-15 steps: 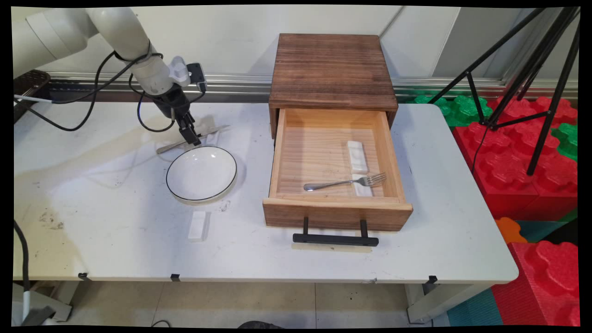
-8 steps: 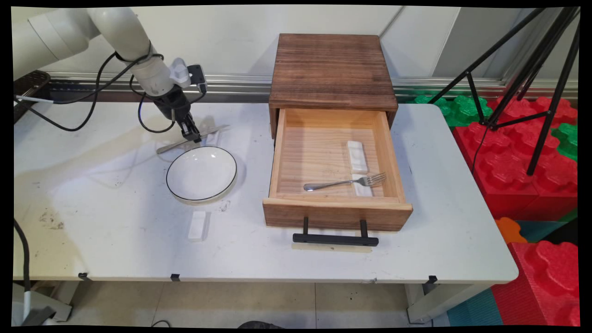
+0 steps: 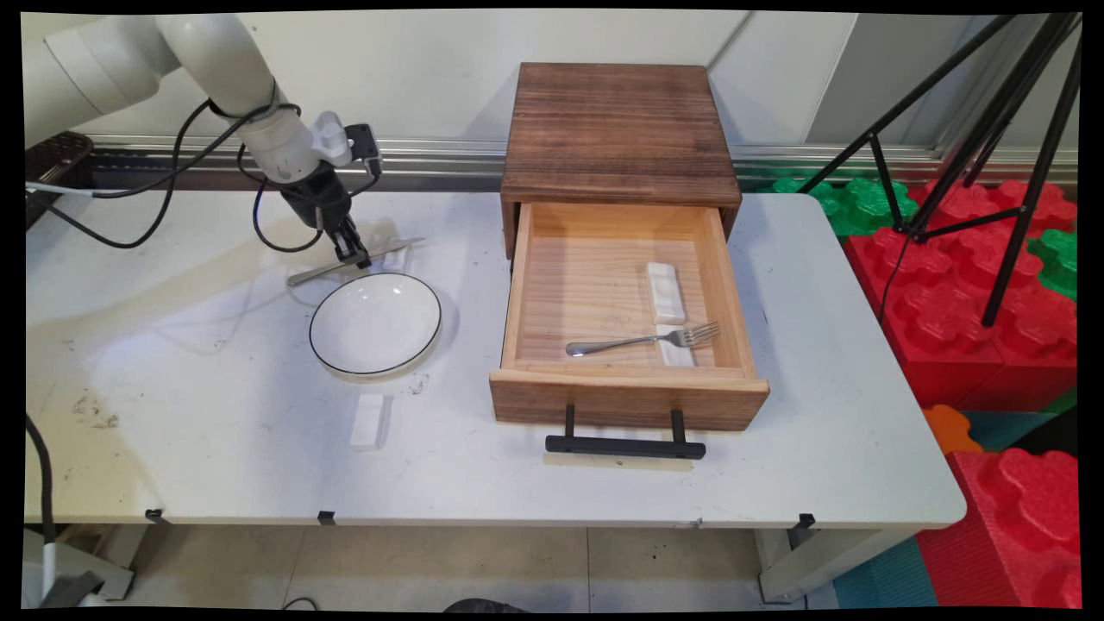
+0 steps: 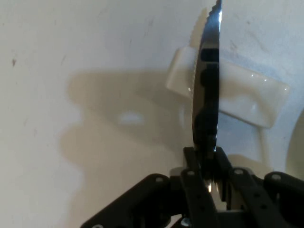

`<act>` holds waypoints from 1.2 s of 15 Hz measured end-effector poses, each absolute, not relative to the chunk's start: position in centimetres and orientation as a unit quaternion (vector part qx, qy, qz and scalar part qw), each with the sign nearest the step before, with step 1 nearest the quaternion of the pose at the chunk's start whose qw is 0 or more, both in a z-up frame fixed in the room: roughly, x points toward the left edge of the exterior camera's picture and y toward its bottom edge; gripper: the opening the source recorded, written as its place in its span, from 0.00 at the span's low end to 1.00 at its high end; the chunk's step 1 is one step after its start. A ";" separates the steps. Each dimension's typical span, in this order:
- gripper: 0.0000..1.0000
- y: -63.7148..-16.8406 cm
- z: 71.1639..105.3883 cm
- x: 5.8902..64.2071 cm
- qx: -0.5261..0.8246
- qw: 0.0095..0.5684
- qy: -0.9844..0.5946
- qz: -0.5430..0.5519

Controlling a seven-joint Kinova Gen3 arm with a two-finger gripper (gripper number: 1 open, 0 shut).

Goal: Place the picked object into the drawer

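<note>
Where the arm reaches down at the table's far left, the scene reads:

Table [image 3: 216,414]: white; bears everything below.
Drawer [image 3: 627,401]: pulled open; holds a fork [image 3: 642,341] and two white rests.
Plate [image 3: 375,324]: nothing on it; just nearer the camera than the knife.
Knife [image 3: 392,248]: long axis runs left-right, blade lying over a white rest [image 4: 247,97].
Gripper [image 3: 353,256]: closed narrow on the knife.

Over the last second the claw [image 3: 354,256] has clamped shut on the knife [image 3: 355,260], barely moving it on the bench [image 3: 216,405].
</note>
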State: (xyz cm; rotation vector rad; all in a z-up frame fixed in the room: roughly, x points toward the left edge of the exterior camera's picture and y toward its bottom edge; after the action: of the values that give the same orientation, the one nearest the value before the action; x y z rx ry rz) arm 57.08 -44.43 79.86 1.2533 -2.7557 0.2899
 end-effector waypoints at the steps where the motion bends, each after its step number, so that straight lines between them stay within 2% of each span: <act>1: 0.00 -44.4 80.0 57.0 0.415 0.050 -0.903 0.098; 9: 0.00 -42.0 84.8 55.8 0.473 0.055 -0.864 0.161; 18: 0.00 -40.8 93.0 49.2 0.453 0.096 -0.858 0.221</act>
State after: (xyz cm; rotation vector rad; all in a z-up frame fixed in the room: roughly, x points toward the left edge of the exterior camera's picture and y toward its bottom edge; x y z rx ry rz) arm 49.23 -40.82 92.98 1.3424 -2.5422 0.6552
